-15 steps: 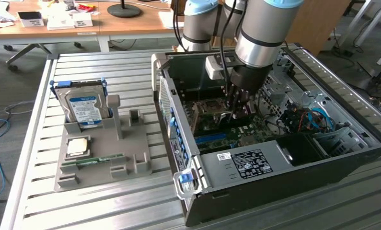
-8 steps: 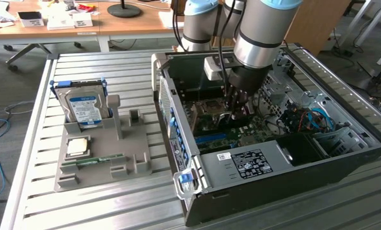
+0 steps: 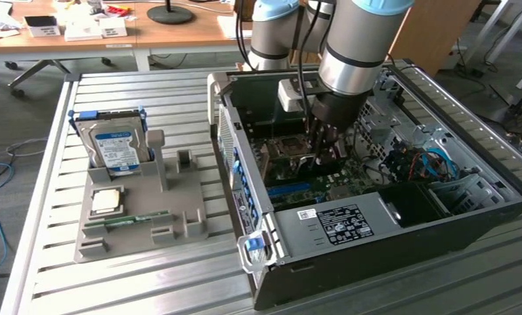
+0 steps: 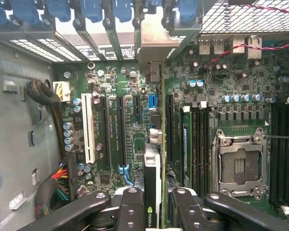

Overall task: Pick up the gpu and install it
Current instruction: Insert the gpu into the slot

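Observation:
The gpu [image 4: 153, 192] is seen edge-on in the wrist view: a thin green board with a black cooler on one face and a silver bracket [image 4: 156, 43] at its far end. My gripper [image 4: 156, 211] is shut on it, one black finger on each face. The card stands on edge over the motherboard [image 4: 111, 86], in line with the long black expansion slots [image 4: 121, 130]. Its bracket lies against the case's rear wall with the blue latches. I cannot tell whether the card touches a slot. In the exterior view my gripper [image 3: 326, 154] reaches down inside the open computer case [image 3: 375, 216].
The empty CPU socket [image 4: 239, 163] lies beside the card, and a cable bundle [image 4: 58, 185] on the other side. Outside the case, a grey fixture [image 3: 182, 203] holds a hard drive [image 3: 113, 144], a CPU chip [image 3: 106, 200] and a RAM stick [image 3: 125, 221].

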`<state>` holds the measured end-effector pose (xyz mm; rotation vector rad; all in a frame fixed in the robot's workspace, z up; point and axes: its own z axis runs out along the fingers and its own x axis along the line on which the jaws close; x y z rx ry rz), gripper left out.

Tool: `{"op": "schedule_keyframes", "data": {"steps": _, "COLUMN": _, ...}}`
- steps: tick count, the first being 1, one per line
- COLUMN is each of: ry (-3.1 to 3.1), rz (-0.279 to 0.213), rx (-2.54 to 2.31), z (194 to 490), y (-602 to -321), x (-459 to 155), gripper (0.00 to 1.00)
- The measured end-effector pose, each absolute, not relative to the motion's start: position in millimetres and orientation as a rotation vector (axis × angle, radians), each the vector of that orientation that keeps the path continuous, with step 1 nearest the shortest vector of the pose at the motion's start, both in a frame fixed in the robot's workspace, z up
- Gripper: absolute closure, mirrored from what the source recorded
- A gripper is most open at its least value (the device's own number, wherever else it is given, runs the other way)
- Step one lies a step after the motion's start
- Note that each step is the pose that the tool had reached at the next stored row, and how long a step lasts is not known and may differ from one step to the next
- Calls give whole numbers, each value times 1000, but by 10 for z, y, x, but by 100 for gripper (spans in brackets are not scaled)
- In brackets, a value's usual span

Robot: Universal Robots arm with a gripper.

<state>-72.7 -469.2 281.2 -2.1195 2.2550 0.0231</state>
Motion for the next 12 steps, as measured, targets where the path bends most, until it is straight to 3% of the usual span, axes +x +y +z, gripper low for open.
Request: {"op": "schedule_keyframes", "data": {"steps": 12, "ry": 2255, "rz": 23, "rx": -2120, "z": 2805, "y": -4693, "x": -752, "gripper": 73}}
